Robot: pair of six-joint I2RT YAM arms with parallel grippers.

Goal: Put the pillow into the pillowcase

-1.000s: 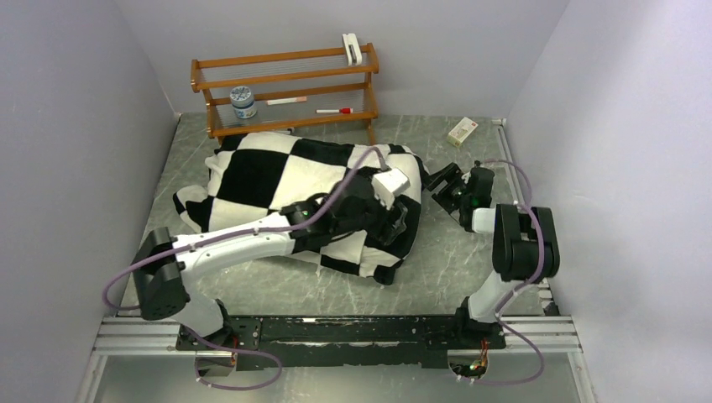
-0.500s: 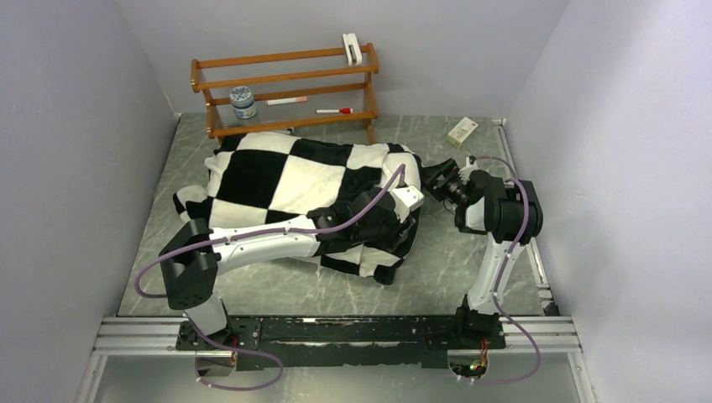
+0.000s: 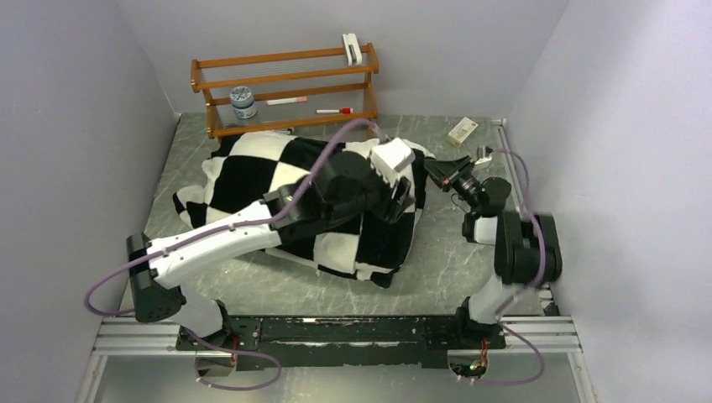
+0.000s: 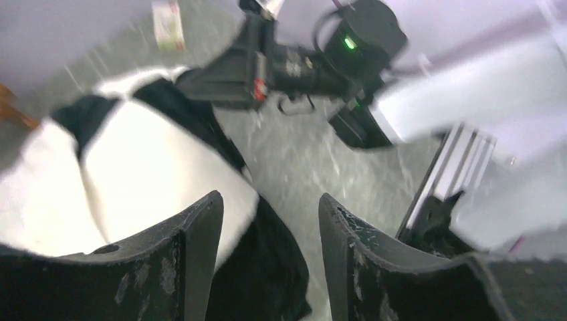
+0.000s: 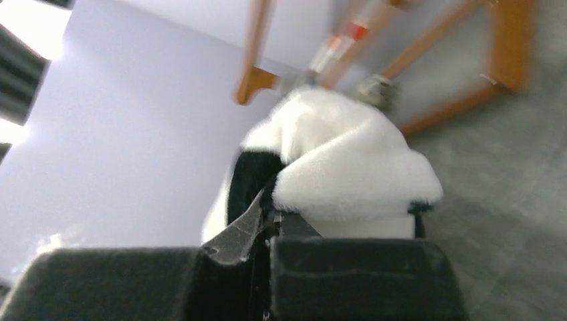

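The black-and-white checkered pillowcase (image 3: 277, 176) lies plump in the middle of the table; it also shows in the left wrist view (image 4: 134, 167) and the right wrist view (image 5: 348, 160). The pillow is hidden. My left gripper (image 3: 401, 197) hovers over the case's right end, open (image 4: 267, 200), with nothing between its fingers. My right gripper (image 3: 435, 170) is at the case's far right edge, and its jaws (image 5: 267, 210) are shut on a fold of the plush fabric. The left wrist view shows that right gripper (image 4: 214, 73) pinching the black edge.
A wooden rack (image 3: 285, 88) stands at the back with a jar (image 3: 243, 102), a red marker (image 3: 334, 110) and a white object (image 3: 352, 48) on top. A small box (image 3: 463, 131) lies at the back right. Walls close in on both sides.
My right gripper went from open to shut on the pillowcase's right edge. My left arm rose nearly straight up over the case.
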